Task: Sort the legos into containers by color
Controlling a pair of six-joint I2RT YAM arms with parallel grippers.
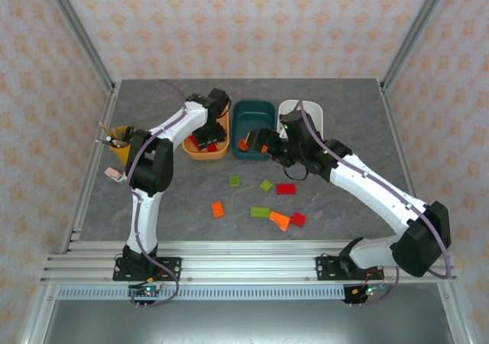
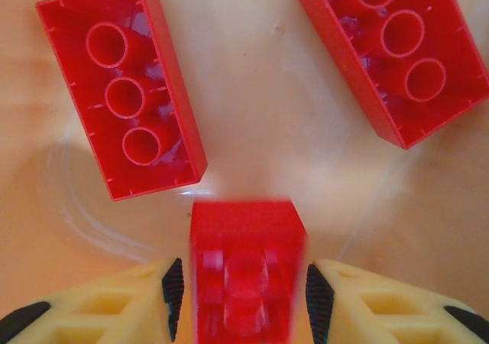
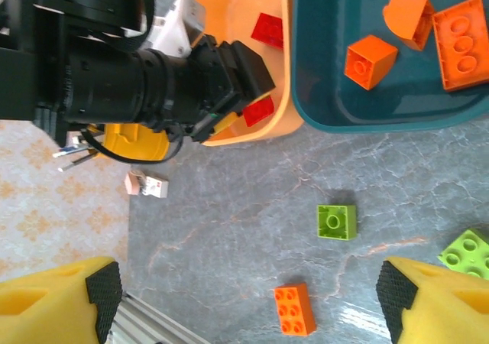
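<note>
Down inside the light orange tub (image 1: 205,156), the left fingers (image 2: 174,294) sit either side of a red brick (image 2: 246,267), black pads right at its flanks. That brick is blurred while the rest is sharp, and the fingers are opening to let it go. Two more reds lie underside up on the tub floor beyond it: left oblong brick (image 2: 122,92) and right oblong brick (image 2: 397,53), apart from each other.

Right fingers (image 3: 103,290) are spread wide w/ nothing between, hovering over the front part of the dark teal tub (image 3: 382,121). The teal tub holds three orange pieces: square orange brick (image 3: 370,60), rounded orange piece (image 3: 409,19), oblong orange brick (image 3: 461,32). It stands just beside the light orange tub, w/ the white tub (image 1: 313,113) on its other side.

Loose on the surface, top view:
- green square brick (image 1: 234,180)
- tilted green brick (image 1: 266,185)
- red oblong (image 1: 286,189)
- lone orange brick (image 1: 218,209)
- green oblong (image 1: 260,212), touching or just beside an orange oblong (image 1: 279,221)
- small red brick (image 1: 297,219), just beside that orange oblong

Yellow cup of pens (image 1: 118,147) stands at the left edge.
</note>
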